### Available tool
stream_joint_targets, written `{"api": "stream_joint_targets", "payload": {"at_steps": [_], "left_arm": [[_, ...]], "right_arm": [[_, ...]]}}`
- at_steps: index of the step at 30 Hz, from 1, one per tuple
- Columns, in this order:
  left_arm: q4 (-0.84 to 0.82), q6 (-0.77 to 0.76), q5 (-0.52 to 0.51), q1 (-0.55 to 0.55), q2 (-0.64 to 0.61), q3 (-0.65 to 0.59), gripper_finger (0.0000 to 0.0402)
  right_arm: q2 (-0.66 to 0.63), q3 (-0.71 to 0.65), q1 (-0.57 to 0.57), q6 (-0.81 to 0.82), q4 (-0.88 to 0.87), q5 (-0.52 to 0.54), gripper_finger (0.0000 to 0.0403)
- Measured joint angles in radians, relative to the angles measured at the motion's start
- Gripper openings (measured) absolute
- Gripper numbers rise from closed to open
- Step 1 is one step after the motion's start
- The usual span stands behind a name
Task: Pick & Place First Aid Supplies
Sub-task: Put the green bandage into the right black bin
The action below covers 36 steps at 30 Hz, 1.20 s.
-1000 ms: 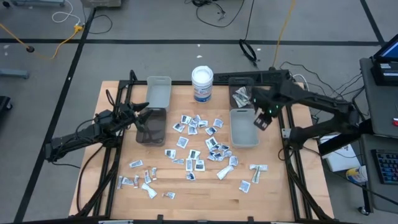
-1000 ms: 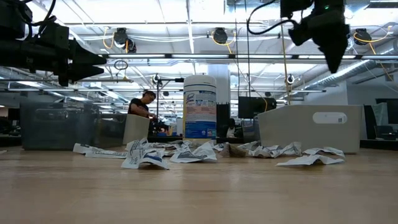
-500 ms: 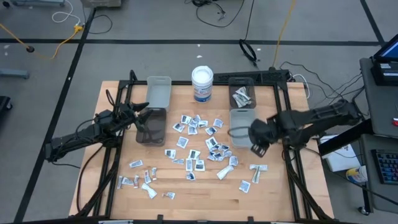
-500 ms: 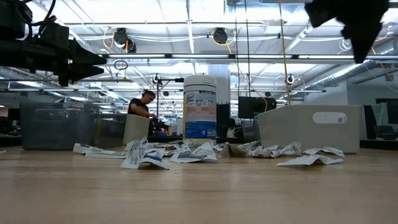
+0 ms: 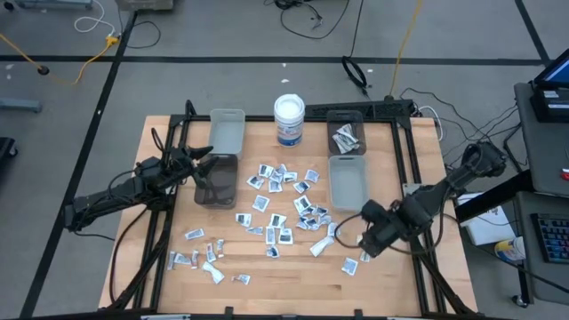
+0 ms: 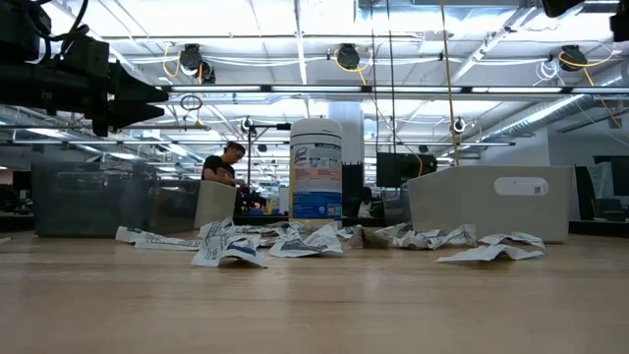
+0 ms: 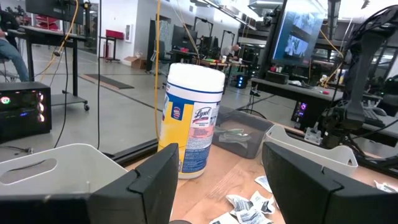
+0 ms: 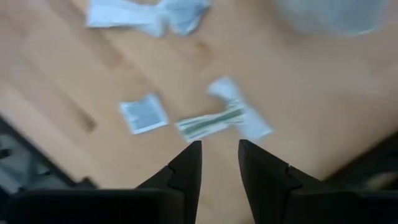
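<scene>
Take the white round tub (image 5: 289, 118) at the far edge of the table as your landmark. On the near side from the tub, toward the right corner, your right gripper (image 5: 368, 244) hangs over a greenish-white sachet (image 8: 219, 119) and a small white square packet (image 8: 143, 114); its fingers (image 8: 187, 163) stand only a little apart with nothing between them. In my judgement these packets are very light, thin and soft, and they can slide on the wood, so come straight down and pinch the sachet across its narrow middle, where it lifts a little from the table. Between this place and the tub, the first aid supplies (image 5: 274, 203) lie scattered in dozens. Just to the right of the tub and nearer to you stands a grey bin (image 5: 348, 181), and beside the tub a dark bin (image 5: 345, 133) already has some packets. To the left of the tub your left gripper (image 5: 206, 165) waits over a dark bin (image 5: 216, 181), fingers spread wide and holding nothing.
</scene>
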Motion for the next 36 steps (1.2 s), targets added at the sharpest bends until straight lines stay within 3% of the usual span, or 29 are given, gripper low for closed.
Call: {"api": "stream_joint_targets", "payload": {"at_steps": [5,21,36], "left_arm": [[0.0,0.0,0.0,0.0,0.0,0.0,0.0237],[0.0,0.0,0.0,0.0,0.0,0.0,0.0237],[0.0,0.0,0.0,0.0,0.0,0.0,0.0237]], "right_arm": [[0.054,0.0,0.067,0.063,0.039,0.0,0.0087],[0.198,-0.003,0.159,0.014,0.001,0.062,0.0079],[0.199,-0.293,0.152,0.329,0.399,0.063,0.0083]]}}
